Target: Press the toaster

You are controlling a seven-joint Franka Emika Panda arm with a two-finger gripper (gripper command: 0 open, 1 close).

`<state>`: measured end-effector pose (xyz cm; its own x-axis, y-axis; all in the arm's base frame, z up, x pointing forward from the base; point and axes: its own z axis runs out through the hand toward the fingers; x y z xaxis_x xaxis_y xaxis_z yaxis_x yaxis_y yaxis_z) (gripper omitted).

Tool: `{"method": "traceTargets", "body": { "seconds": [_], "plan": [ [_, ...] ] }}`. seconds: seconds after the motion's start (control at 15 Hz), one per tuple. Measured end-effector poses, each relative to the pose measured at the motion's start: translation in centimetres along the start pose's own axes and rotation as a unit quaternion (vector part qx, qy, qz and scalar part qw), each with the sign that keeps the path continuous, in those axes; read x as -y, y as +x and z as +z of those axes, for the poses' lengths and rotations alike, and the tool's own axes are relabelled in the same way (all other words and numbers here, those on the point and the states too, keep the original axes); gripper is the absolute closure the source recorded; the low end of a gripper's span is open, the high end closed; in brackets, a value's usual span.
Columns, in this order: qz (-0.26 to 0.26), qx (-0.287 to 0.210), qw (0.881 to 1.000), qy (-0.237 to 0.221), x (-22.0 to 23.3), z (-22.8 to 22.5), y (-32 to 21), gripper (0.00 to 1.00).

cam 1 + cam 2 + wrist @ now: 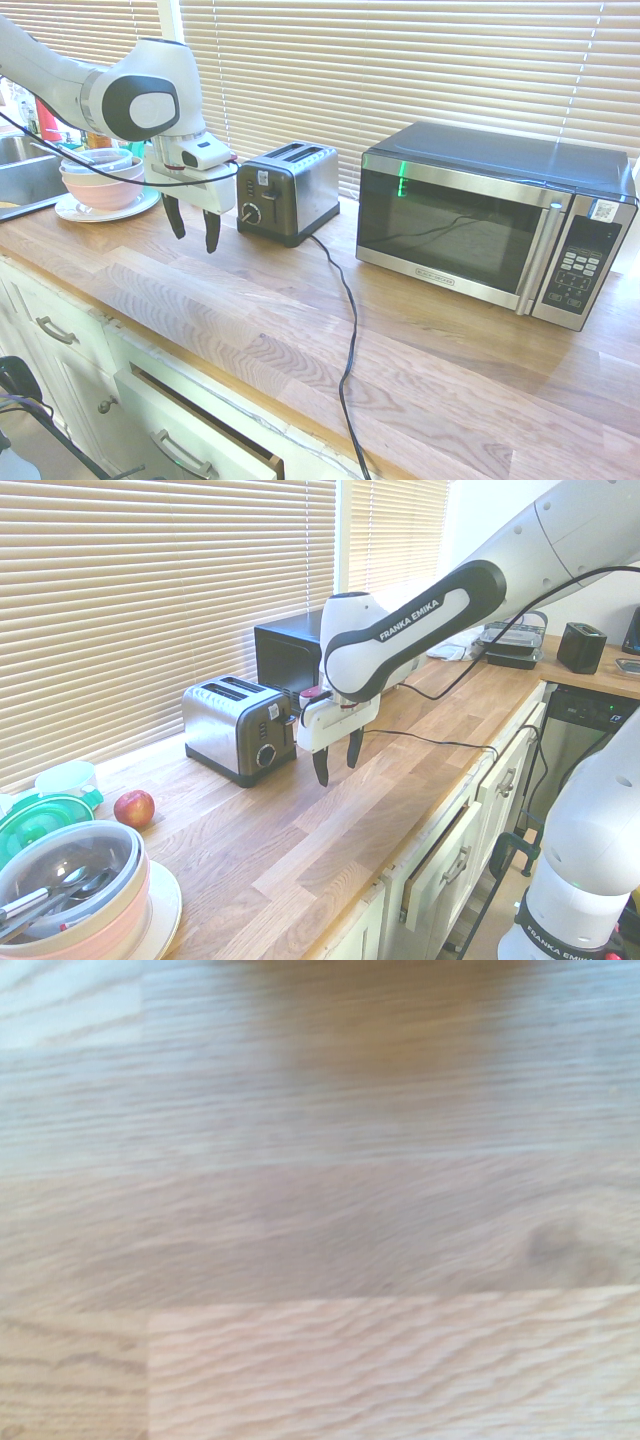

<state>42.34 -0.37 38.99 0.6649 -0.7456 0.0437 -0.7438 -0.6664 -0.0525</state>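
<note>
1. Toaster stands on the wooden worktop in front of the window blinds, knob and lever end facing the arm.
2. Toaster lever sits on the black end above the round knob; white sticker near the top of that end.
3. Gripper hangs above the worktop just beside the toaster's knob end, not touching it.
4. Fingers point down, spread with a clear gap, holding nothing.
5. Black cord runs from the toaster across the worktop and over its front edge.
6. Microwave stands beside the toaster on the side away from the arm, a gap between them.
7. Stacked bowls on a plate, utensils in the top bowl, sit behind the arm near the sink.
8. Red apple lies on the worktop between bowls and toaster.
9. Wrist view: only blurred worktop wood grain.
10. Drawer under the worktop stands slightly open.
</note>
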Motion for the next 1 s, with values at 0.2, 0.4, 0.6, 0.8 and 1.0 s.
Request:
{"method": "traceTargets", "body": {
  "seconds": [0.2,0.4,0.6,0.8,1.0],
  "plan": [
    [0.006,-0.027,0.999,0.034,0.7,-2.6,1.9,0.0],
    [0.008,-0.047,0.997,0.068,2.1,-6.4,4.4,0.0],
    [0.006,-0.052,0.995,0.085,4.8,-8.1,6.4,0.0],
    [0.003,-0.043,0.996,0.083,8.0,-7.5,9.0,0.0],
    [0.015,-0.037,0.996,0.082,8.6,-6.5,11.1,0.0]
  ]
}}
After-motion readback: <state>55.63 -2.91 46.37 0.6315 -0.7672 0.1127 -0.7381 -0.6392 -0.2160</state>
